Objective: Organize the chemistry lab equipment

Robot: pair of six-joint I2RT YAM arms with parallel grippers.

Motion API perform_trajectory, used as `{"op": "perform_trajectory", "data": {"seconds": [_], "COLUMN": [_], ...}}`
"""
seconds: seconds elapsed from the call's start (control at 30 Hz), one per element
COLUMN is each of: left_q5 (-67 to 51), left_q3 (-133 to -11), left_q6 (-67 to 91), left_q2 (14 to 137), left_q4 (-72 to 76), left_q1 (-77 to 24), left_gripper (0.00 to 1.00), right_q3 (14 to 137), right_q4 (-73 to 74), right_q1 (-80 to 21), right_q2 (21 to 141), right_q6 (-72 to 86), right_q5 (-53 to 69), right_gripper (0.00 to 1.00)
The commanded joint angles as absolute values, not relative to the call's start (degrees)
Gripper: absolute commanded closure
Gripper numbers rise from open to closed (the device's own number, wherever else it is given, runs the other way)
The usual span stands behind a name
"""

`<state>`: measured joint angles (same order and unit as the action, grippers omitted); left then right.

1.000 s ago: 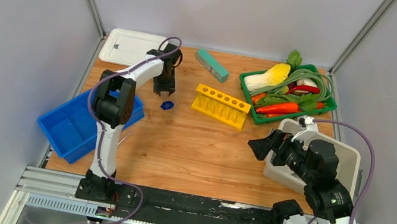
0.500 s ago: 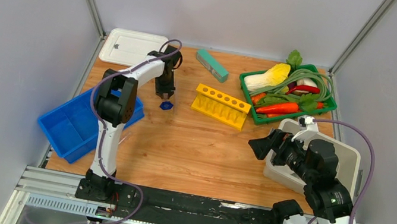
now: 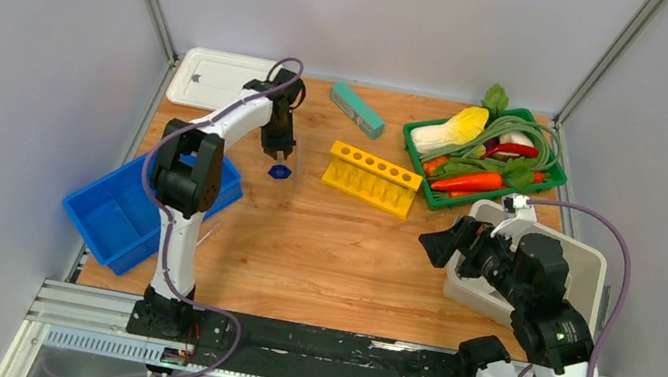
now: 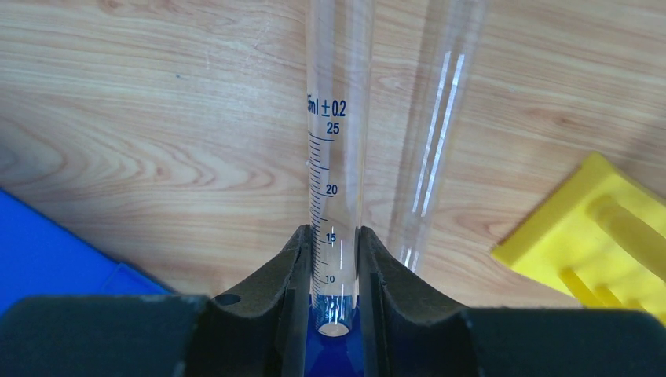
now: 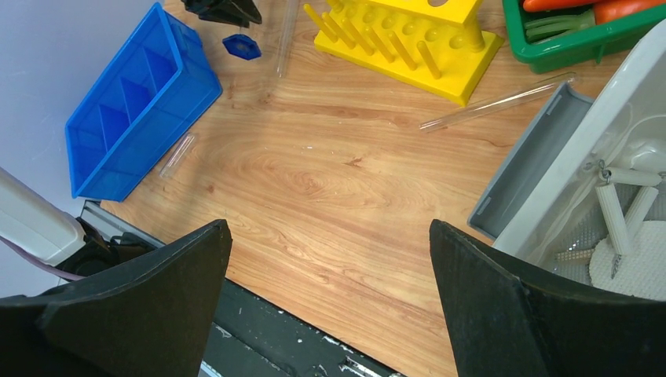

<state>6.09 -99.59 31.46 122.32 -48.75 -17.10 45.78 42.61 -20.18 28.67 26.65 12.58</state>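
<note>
My left gripper (image 3: 277, 146) is shut on a clear graduated cylinder (image 4: 338, 157) with a blue base (image 3: 280, 172). In the left wrist view the jaws (image 4: 334, 236) clamp the glass near the 10–15 marks, just above the blue base (image 4: 334, 353). A second clear tube (image 4: 436, 133) lies right beside it on the wood. The yellow holed rack (image 3: 372, 177) stands to the right. My right gripper (image 3: 437, 245) is open and empty, high over the table by the grey bin (image 3: 592, 258). A loose test tube (image 5: 499, 102) lies between rack and bin. The pipe-clay triangle (image 5: 624, 200) lies in the bin.
A blue divided bin (image 3: 130, 202) sits at the left edge, with a small tube (image 5: 178, 153) beside it. A white lid (image 3: 216, 79) is at the back left. A teal block (image 3: 356, 109) and the green basket of toy vegetables (image 3: 487, 157) are at the back.
My left gripper has shifted slightly toward the back, and the blue base has moved a little with it. The right arm has not moved.
</note>
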Motion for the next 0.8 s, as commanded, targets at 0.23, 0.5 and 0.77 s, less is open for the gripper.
{"op": "perform_trajectory", "data": {"seconds": [0.23, 0.5, 0.77], "left_q5": [4.6, 4.3, 4.7], "left_q3": [-99.5, -88.3, -72.7], "left_q6": [29.9, 29.6, 28.3], "left_q2": [101.4, 89.0, 76.6], "left_q4": [-50.4, -50.9, -49.4], "left_q1": [-15.6, -7.3, 4.2], "left_gripper": [0.88, 0.87, 0.87], "right_q3": [46.1, 45.4, 44.9], "right_q4": [41.7, 40.7, 38.8], "right_q1": [-20.4, -20.5, -20.5], "right_q2": [28.7, 28.6, 29.8], "right_q6": [26.2, 26.0, 25.3], "right_q5": [12.0, 12.5, 12.9], "right_gripper": [0.0, 0.0, 0.0]}}
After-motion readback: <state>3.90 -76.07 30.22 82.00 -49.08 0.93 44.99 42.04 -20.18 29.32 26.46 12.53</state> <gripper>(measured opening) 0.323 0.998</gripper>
